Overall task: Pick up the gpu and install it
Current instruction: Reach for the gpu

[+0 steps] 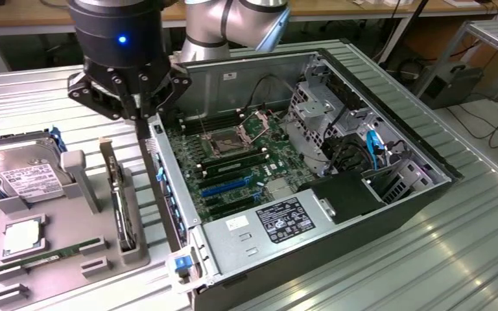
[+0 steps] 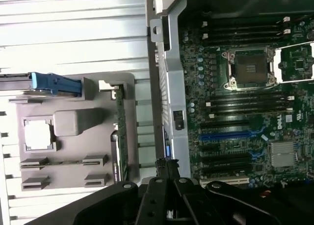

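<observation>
- arm points straight down, gripper over the computer case wall
- fingers look pinched together, holding nothing
- gpu stands on edge in the gray tray nearby

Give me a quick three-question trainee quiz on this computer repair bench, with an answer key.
1. True or false: the graphics card stands on edge in the gray tray, outside the computer.
2. Fill in the blank: the processor socket is ___ (empty or filled).
3. Pick one: the pincer is above A) the processor socket, B) the case wall next to the tray, or C) the tray edge furthest from the case.

Key: 1 true; 2 empty; 3 B.
</observation>
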Robot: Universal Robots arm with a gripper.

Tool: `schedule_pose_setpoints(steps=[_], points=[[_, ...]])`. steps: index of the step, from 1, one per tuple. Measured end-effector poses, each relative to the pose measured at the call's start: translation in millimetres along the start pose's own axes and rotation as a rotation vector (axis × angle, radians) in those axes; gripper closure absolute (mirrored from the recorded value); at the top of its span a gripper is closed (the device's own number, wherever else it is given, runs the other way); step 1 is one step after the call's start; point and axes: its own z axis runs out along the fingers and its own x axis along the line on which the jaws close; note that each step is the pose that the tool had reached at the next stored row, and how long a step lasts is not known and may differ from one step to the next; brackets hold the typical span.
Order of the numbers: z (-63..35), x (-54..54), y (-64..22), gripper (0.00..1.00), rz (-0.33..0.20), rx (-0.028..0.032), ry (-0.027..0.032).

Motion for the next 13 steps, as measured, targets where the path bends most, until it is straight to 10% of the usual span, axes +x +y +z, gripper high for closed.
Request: schedule_pose_setpoints(steps=[13], points=[[14.6,50.0,-4.6,0.89,0.000,0.0053,-0.0002]])
